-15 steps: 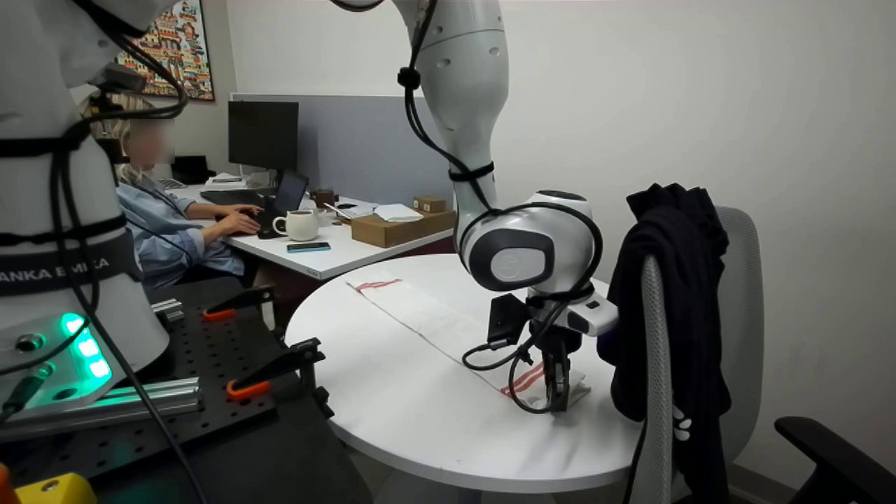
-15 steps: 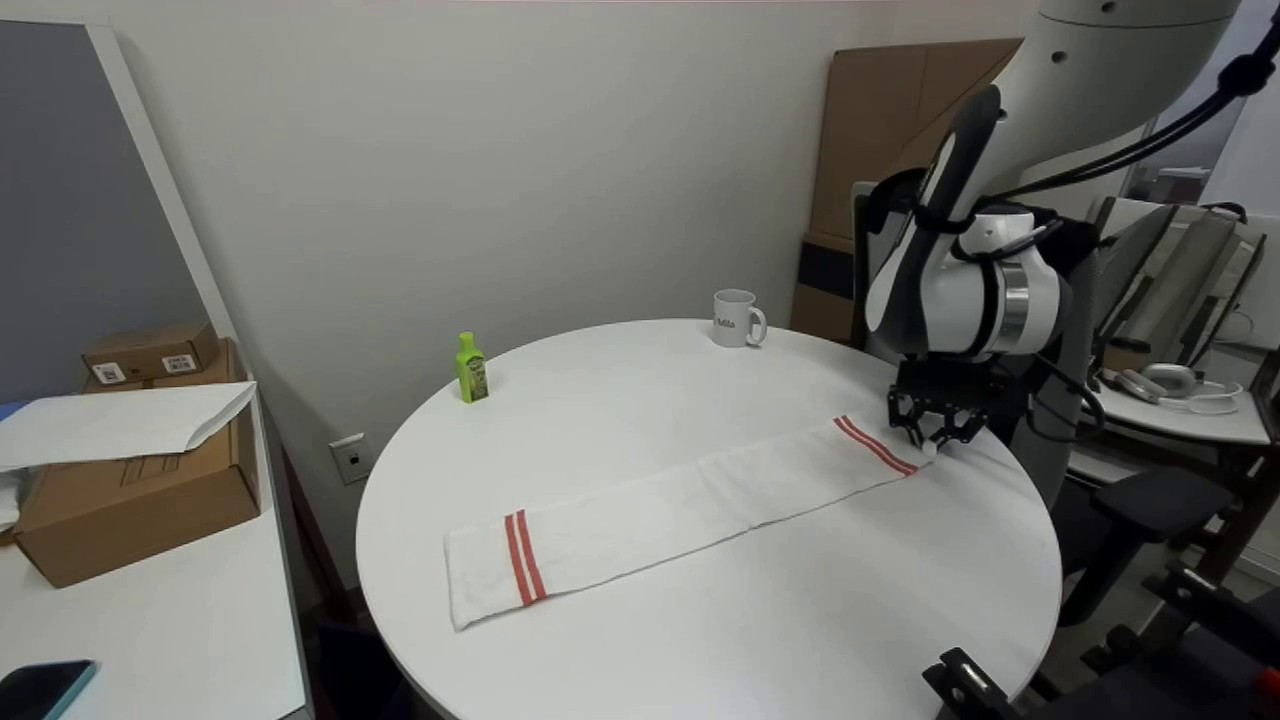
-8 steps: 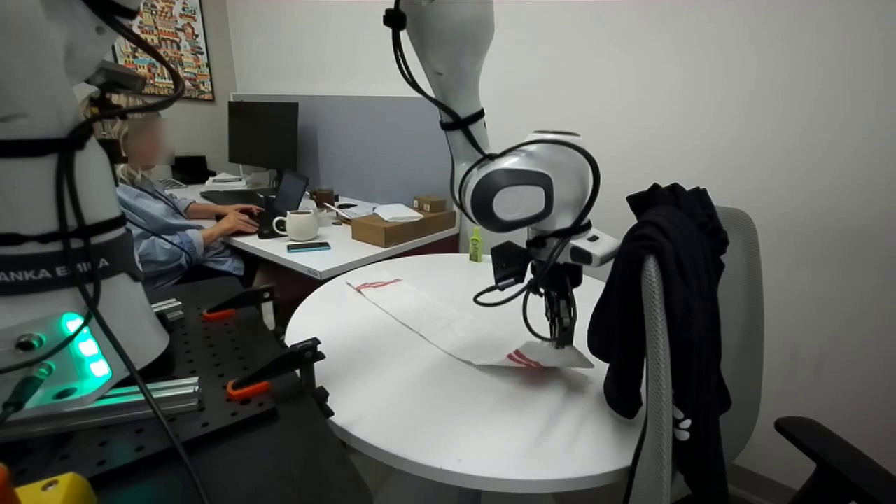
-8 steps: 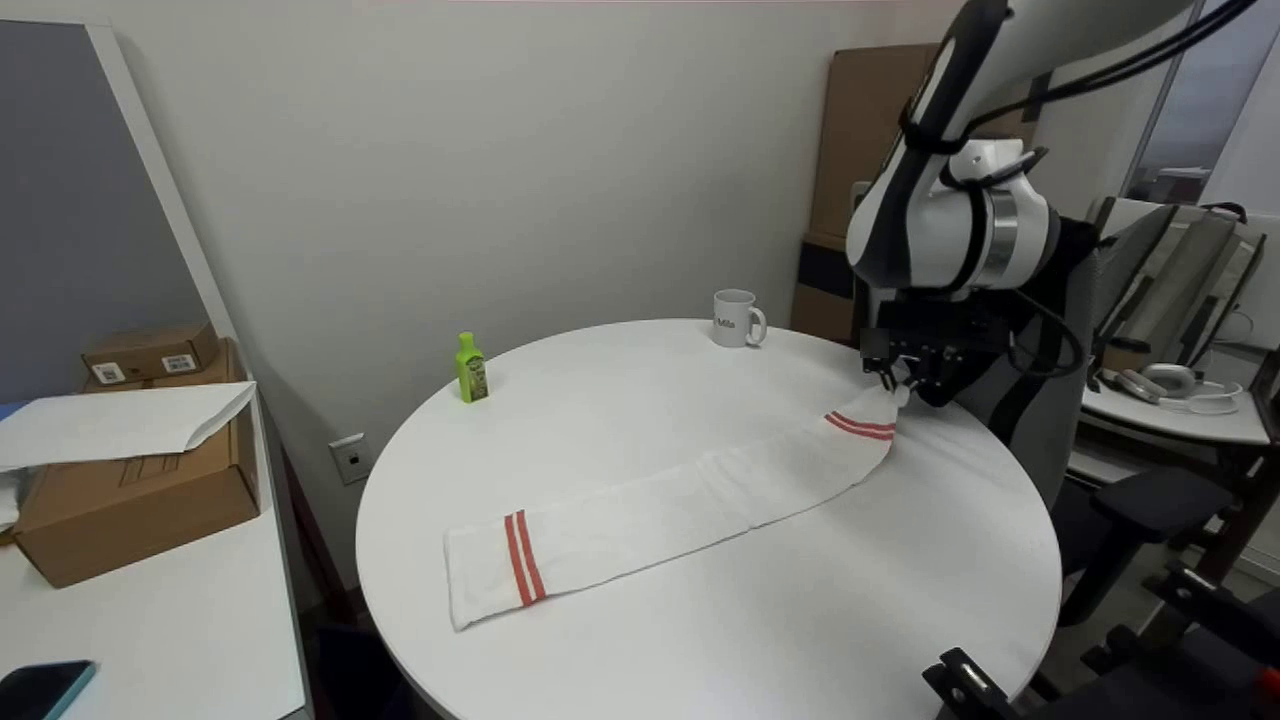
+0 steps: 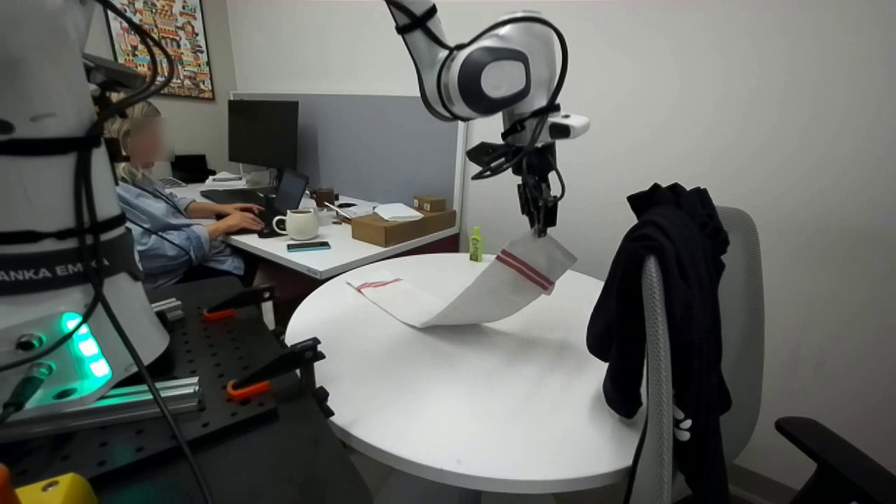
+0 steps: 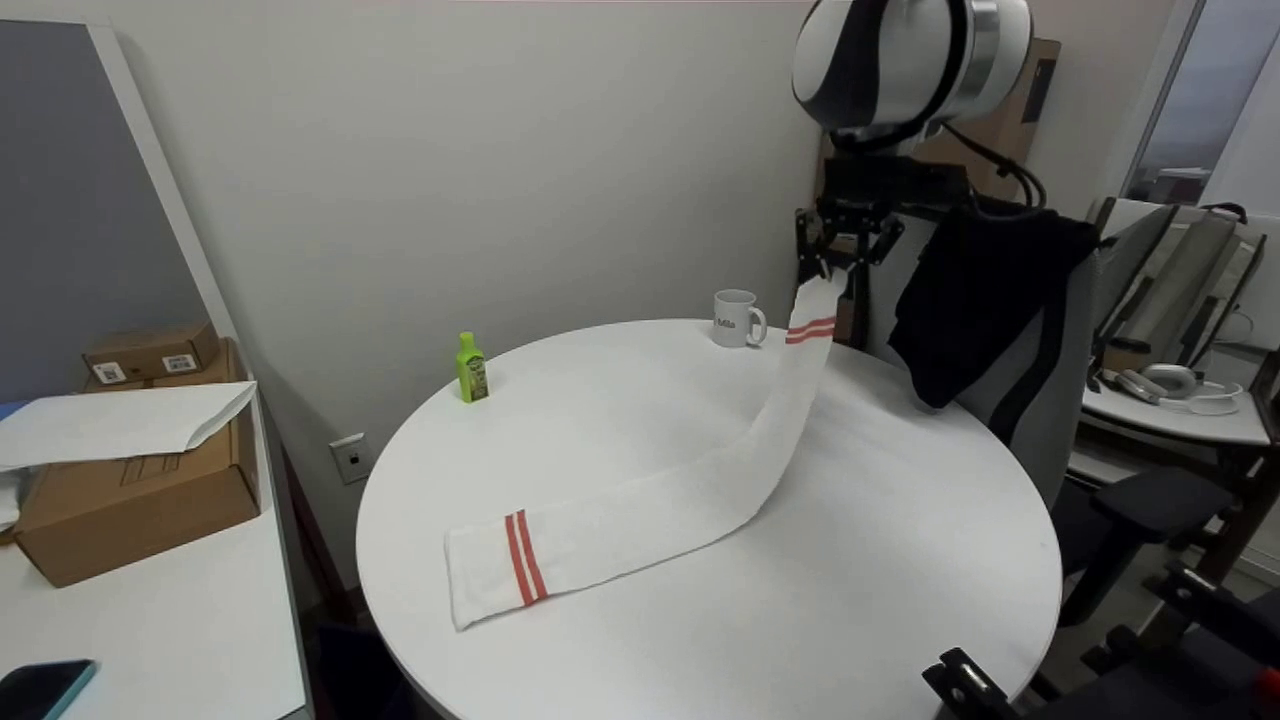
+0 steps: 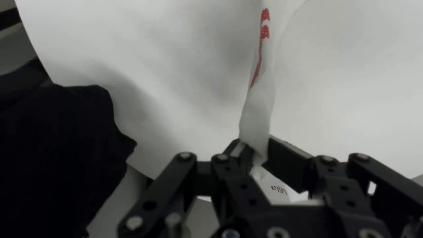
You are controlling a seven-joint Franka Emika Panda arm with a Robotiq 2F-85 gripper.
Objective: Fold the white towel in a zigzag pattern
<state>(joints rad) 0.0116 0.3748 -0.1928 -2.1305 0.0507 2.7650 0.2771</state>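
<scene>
The white towel is a long folded strip with a pair of red stripes near each end. In both exterior views, one end lies flat on the round white table while the other end is lifted. My gripper is shut on the lifted end and holds it well above the table. The raised part slopes down in a curve to the flat part. In the wrist view the towel hangs bunched between the fingertips of the gripper. The pinched edge is partly hidden by the fingers.
A white mug stands near the table's edge, close to the raised towel. A small green bottle stands at another edge. A chair with a black jacket stands against the table. A desk with boxes is beyond.
My gripper has risen from the table surface with the towel's end in it, moving up and toward the towel's flat end. More of the towel has lifted off the table.
</scene>
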